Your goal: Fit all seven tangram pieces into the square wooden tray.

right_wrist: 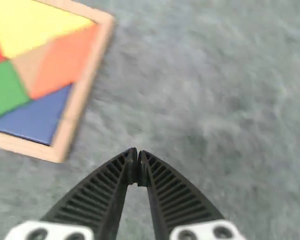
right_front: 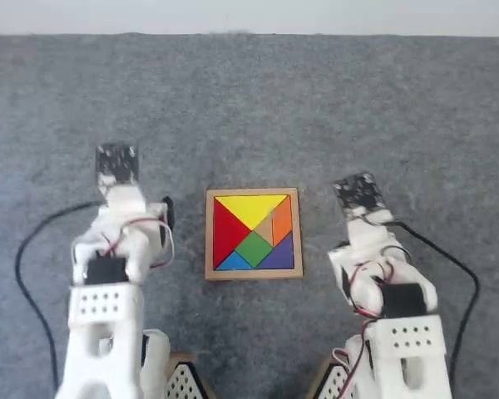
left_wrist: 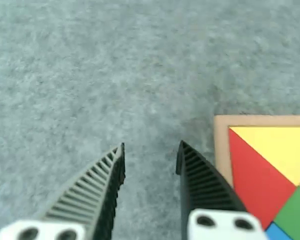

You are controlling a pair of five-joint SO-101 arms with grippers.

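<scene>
High view: a grey carpet (right_front: 249,108) is seen over the table, with a pale wall (right_front: 249,17) behind it. One tray (right_front: 209,237) is laid on the carpet, its sides square to the wall; being square, it has no long axis. Seven pieces (right_front: 251,209) are counted flat inside it. The left gripper (left_wrist: 151,147) is held just left of the tray, fingers apart. The right gripper (right_wrist: 137,152) is held right of the tray, fingers pressed together on nothing.
</scene>
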